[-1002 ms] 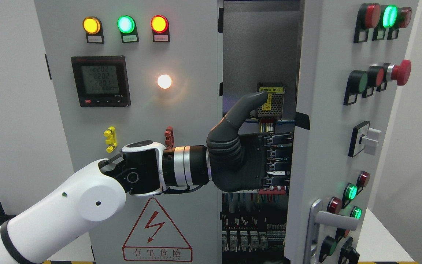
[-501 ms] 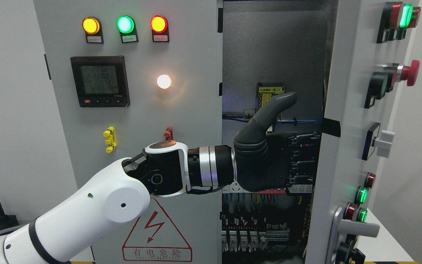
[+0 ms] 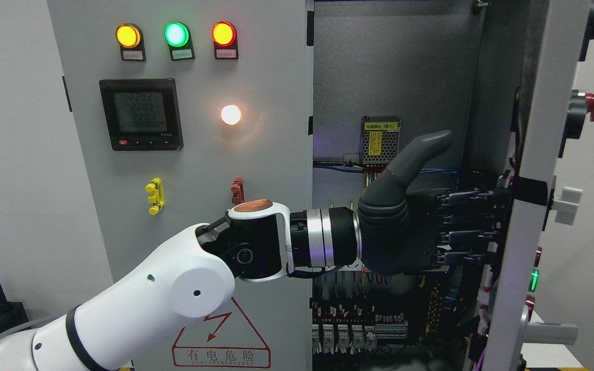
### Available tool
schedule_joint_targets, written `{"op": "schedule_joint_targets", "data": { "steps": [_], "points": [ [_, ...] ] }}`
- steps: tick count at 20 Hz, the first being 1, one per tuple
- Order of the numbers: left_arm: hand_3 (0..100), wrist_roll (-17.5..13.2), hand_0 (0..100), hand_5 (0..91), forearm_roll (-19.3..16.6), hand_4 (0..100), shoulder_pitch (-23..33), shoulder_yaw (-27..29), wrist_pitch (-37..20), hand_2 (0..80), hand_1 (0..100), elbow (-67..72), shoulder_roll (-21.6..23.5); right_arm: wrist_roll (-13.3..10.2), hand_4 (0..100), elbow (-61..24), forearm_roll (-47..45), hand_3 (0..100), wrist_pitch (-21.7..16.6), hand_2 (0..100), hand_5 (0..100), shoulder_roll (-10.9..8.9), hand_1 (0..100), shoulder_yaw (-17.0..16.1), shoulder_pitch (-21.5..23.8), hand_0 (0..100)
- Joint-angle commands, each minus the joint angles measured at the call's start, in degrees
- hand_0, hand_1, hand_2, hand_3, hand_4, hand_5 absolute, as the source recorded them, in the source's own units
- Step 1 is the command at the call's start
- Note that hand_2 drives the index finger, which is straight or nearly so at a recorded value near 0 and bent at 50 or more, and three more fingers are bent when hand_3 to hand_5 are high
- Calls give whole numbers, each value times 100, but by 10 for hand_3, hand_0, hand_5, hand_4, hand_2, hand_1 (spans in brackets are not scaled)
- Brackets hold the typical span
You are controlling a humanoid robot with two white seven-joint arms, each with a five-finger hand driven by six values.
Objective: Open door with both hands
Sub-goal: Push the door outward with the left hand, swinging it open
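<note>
The left hand [image 3: 421,226], dark grey and rubbery, stretches its flat fingers [image 3: 469,222] against the inner side of the right cabinet door [image 3: 526,216], thumb up, holding nothing. This smooth grey metal door stands wide open, seen almost edge-on at the right.

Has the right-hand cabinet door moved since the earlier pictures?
Yes. The door has swung further right, away from the fixed left panel, exposing more interior, with the left hand against it.
</note>
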Motion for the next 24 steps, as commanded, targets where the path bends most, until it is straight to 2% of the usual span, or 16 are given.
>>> {"op": "schedule_joint_targets", "data": {
  "steps": [1,11,18,22,24],
  "points": [
    [0,-6,0,0,-8,43,-9,41,4,0,0,-133,-454,-21,0,2,-7,0,-1,0,0,0,0,0,0,0],
    [0,152,0,0,-17,44,-9,94,4,0,0,-124,-902,-21,0,2,2,0,-1,0,0,0,0,0,0,0],
    [0,187,0,0,-184,44,0,94,-127,0,0,-106,-1202,-30,0,2,2,0,-1,0,0,0,0,0,0,0],
    [0,529,0,0,-184,43,0,85,-276,0,0,-98,-1395,-30,0,2,2,0,-1,0,0,0,0,0,0,0],
    [0,574,0,0,-184,43,0,76,-321,0,0,-106,-1421,-21,0,2,2,0,-1,0,0,0,0,0,0,0]
  ]
}}
